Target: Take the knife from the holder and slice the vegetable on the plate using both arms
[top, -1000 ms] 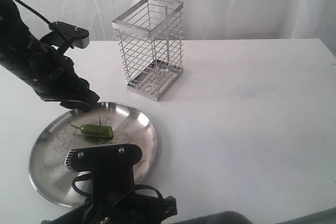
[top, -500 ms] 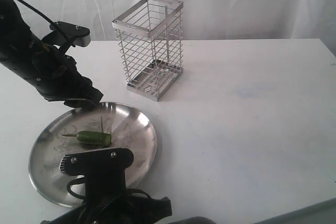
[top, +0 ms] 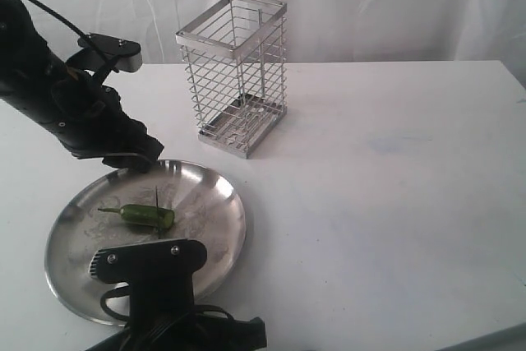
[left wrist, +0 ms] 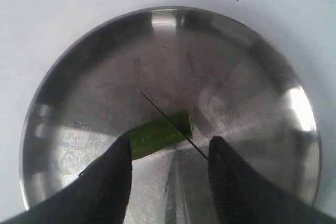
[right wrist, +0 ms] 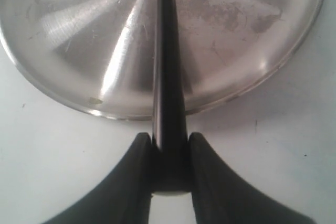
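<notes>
The steel plate [top: 82,244] lies at the front left of the table, with the green vegetable [top: 148,216] near its middle. My right gripper [right wrist: 169,140] is shut on the handle of the black knife [right wrist: 167,66]. The thin blade [top: 157,203] stands edge-down across the vegetable [left wrist: 157,134] near its blunt end. My left gripper [left wrist: 170,148] hangs open over the plate [left wrist: 236,77], and one finger [left wrist: 113,182] hides the vegetable's stem end. In the exterior view my left gripper [top: 131,158] is at the plate's far rim. The wire holder [top: 234,71] stands behind.
The right arm's wrist block [top: 148,262] covers the plate's near side and hides the right gripper in the exterior view. White table [top: 386,203] stretches to the right of the plate and holder. A white curtain hangs behind.
The vegetable has shifted left and slightly nearer on the plate with the blade on it. The right wrist has moved left and down. The left arm has barely moved.
</notes>
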Robot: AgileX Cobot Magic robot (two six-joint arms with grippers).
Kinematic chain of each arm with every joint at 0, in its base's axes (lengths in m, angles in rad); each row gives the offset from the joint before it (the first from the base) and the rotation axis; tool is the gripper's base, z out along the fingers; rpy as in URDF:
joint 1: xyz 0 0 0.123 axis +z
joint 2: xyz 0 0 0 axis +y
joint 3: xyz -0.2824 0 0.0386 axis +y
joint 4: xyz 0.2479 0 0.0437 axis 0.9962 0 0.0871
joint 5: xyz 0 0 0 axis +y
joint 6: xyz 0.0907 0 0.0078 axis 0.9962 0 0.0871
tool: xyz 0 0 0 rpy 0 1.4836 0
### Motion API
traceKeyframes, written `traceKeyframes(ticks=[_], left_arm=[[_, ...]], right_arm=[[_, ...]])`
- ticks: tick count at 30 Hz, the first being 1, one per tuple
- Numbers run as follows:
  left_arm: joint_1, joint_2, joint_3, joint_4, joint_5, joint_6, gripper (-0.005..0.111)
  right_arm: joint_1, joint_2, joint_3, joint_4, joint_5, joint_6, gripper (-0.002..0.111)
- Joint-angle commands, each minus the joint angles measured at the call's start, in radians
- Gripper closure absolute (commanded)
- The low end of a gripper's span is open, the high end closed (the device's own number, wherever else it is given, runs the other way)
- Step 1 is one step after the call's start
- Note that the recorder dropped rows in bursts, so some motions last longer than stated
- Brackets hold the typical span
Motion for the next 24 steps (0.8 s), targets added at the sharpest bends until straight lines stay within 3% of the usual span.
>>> traceKeyframes(ticks=[1, 10, 20, 24], left_arm=[[0.000, 0.006, 0.006, -0.017, 0.022, -0.005, 0.057], [0.000, 0.069, 0.006, -0.017, 0.032, -0.005, 0.060], [0.000, 0.088, 0.006, -0.037, -0.018, -0.009, 0.107], [0.000, 0.111, 0.006, -0.068, -0.025, -0.007, 0.107]], right_arm=[[0.003, 0.007, -0.003, 0.013, 0.012, 0.016, 0.108], [0.003, 0.008, -0.003, 0.011, 0.005, 0.016, 0.108], [0.003, 0.008, -0.003, 0.011, 0.005, 0.016, 0.108], [0.003, 0.008, -0.003, 0.011, 0.005, 0.014, 0.108]])
